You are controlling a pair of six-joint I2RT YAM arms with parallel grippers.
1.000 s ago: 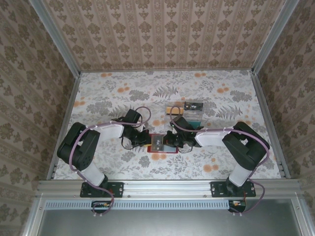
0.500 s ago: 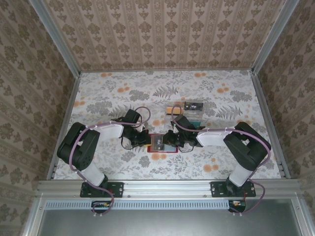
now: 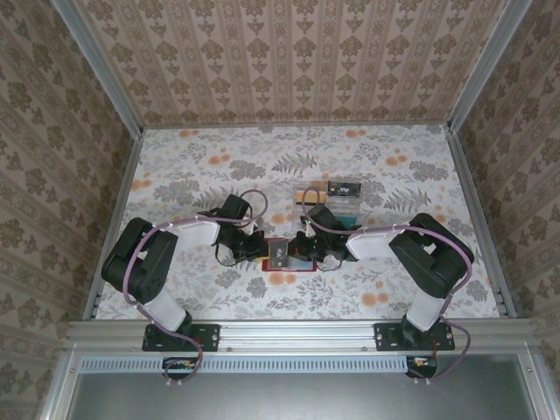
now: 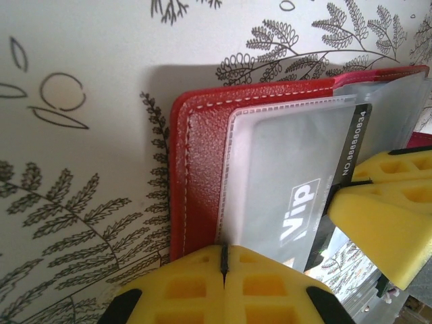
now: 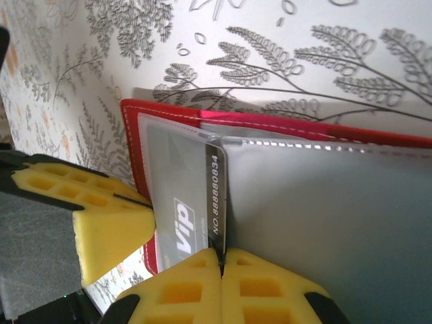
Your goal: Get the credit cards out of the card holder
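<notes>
Black card's (image 5: pixel 216 196) bared edge faces the right claw (image 5: pixel 221 260), which pinches it; the left claw (image 4: pixel 223 253), pressed together, clamps the card holder's (image 4: pixel 199 175) left edge.

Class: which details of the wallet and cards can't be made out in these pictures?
- Top view: red leather-like bi-fold wallet, partly covered by the left arm and right arm; contents too small.
- Top view: thin plastic cards lying beyond it sit apart; count unclear.
- Left wrist view: dark "Vip" plastic card, frosted by a clear sleeve, cut off by yellow fingers.
- Right wrist view: right gripper: shut jaws hide whether they pinch card or sleeve.
</notes>
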